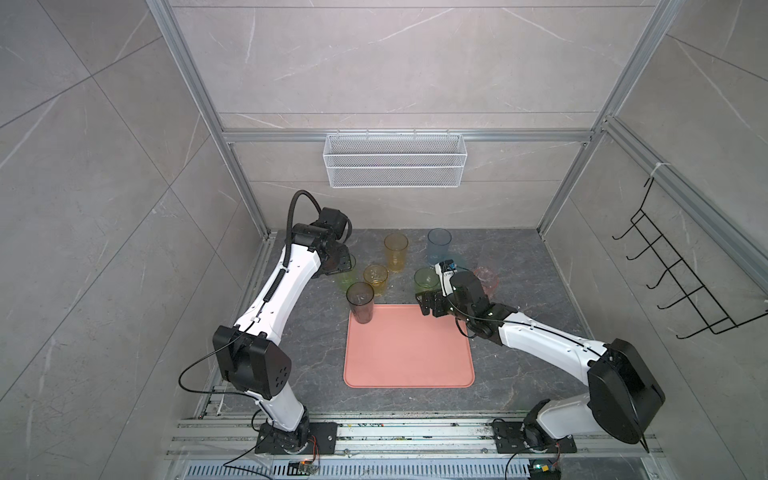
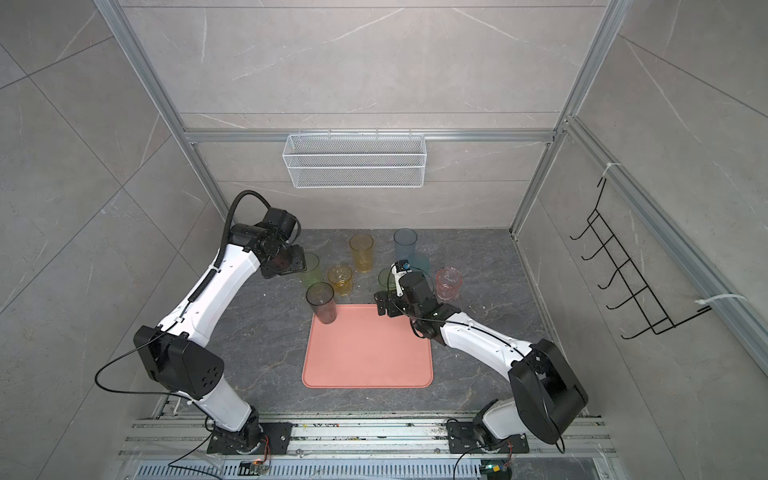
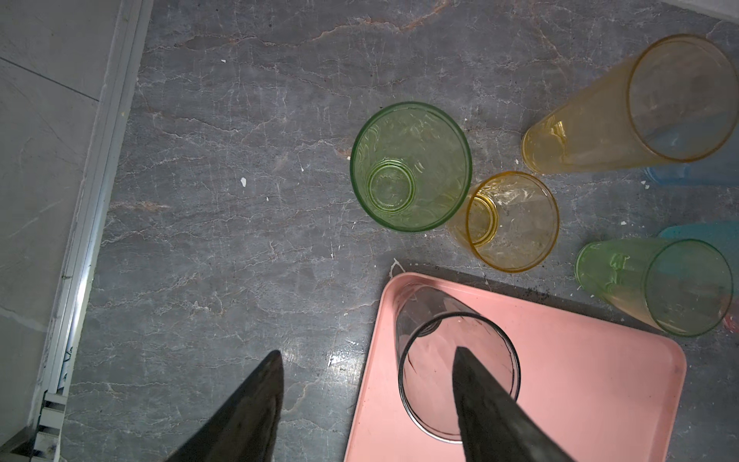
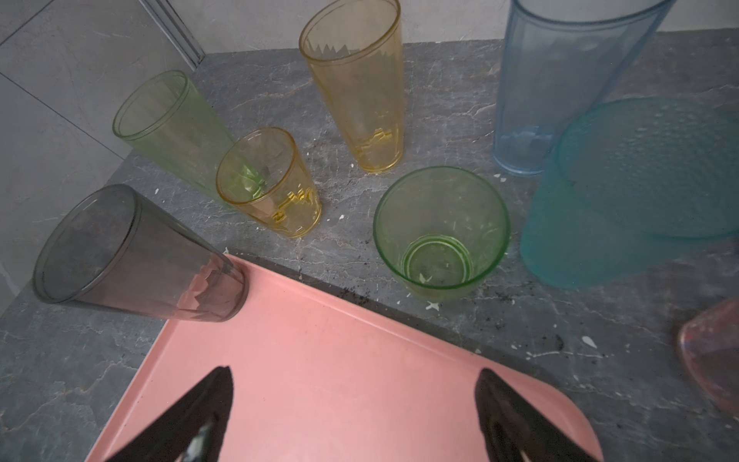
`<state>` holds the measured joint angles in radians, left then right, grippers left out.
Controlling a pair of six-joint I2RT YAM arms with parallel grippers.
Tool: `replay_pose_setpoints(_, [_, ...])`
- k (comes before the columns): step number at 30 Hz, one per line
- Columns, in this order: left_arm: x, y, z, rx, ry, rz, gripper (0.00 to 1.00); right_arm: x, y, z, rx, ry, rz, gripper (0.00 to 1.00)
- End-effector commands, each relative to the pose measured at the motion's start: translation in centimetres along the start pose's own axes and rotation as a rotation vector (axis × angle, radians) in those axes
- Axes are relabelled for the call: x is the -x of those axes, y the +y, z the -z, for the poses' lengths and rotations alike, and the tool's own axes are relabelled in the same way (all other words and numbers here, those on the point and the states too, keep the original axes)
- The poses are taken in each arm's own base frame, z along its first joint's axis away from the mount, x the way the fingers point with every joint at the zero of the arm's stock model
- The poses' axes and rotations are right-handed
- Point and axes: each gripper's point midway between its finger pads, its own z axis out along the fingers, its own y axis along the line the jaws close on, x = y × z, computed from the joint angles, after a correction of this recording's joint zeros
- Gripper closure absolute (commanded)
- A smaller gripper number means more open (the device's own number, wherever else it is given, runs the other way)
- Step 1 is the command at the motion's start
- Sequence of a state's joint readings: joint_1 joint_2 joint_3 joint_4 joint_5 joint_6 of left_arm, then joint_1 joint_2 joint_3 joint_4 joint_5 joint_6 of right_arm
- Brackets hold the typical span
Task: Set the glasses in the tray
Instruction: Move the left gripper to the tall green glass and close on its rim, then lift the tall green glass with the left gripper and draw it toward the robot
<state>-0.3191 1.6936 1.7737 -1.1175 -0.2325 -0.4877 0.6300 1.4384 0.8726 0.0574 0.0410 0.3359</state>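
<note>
Left wrist view looks down past the left gripper (image 3: 368,352). Its two dark fingers (image 3: 248,400) are partly open, with nothing between them. One finger shows in front of the mouth of the tall grey glass (image 3: 428,312), but in both top views that gripper is away from the glass. The grey glass stands upright in a corner of the pink tray (image 3: 580,380). It is the only glass in the tray.

The right gripper (image 4: 355,371) hangs over the tray with its fingers wide apart, holding nothing. Past its fingertips, beyond the tray's edge, the other glasses stand on the table (image 1: 519,270). The short green glass (image 4: 440,236) is nearest the fingertips. Farther out are the short amber glass (image 4: 272,188), the tall amber glass (image 4: 356,88), the tall yellow-green glass (image 4: 168,124), the tall blue glass (image 4: 560,88) and the teal glass (image 4: 624,192). The pink glass (image 4: 712,352) is off to one side, cut by the picture edge.

The table is dark grey stone with little white specks. The walls are pale grey tiles in a metal frame. A white wire basket (image 1: 395,160) hangs on the back wall, and a black hook rack (image 1: 673,270) hangs on a side wall.
</note>
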Motion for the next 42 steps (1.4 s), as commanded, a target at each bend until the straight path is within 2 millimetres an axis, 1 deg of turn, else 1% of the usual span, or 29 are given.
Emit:
replay_pose_setpoints(1, [1.9, 0.3, -0.5, -0.019, -0.028, 0.023, 0.32, 0.2, -0.5, 0.7, -0.028, -0.027, 0.011, 0.01])
replay_pose_setpoints(7, [3.4, 0.4, -2.7, -0.042, -0.028, 0.066, 0.32, 0.5, -0.7, 1.0, -0.037, -0.049, 0.002, 0.01])
replay_pose_setpoints(10, [3.8, 0.3, -4.1, -0.046, -0.01, 0.075, 0.32, 0.5, -0.6, 1.0, -0.036, -0.05, -0.008, 0.01])
replay_pose_setpoints(16, [4.3, -0.2, -6.4, -0.05, 0.02, 0.084, 0.33, 1.1, -1.3, 1.6, -0.072, -0.079, -0.014, 0.01])
replay_pose_setpoints(20, [4.4, -0.4, -7.6, -0.053, 0.034, 0.092, 0.33, 1.2, -1.7, 1.8, -0.098, -0.089, -0.018, 0.01])
replay_pose_setpoints(29, [4.3, -0.5, -9.2, -0.052, 0.061, 0.105, 0.35, 1.4, -2.3, 2.1, -0.13, -0.097, -0.025, 0.01])
replay_pose_setpoints(36, [4.0, -0.4, -10.6, -0.048, 0.086, 0.114, 0.42, 1.4, -2.5, 2.2, -0.142, -0.101, -0.026, 0.01])
replay_pose_setpoints(38, [3.8, -0.4, -10.8, -0.047, 0.094, 0.115, 0.46, 1.4, -2.5, 2.1, -0.144, -0.099, -0.026, 0.01])
replay_pose_setpoints(42, [3.7, -0.5, -11.2, -0.049, 0.103, 0.115, 0.57, 1.3, -2.5, 2.0, -0.146, -0.095, -0.025, 0.01])
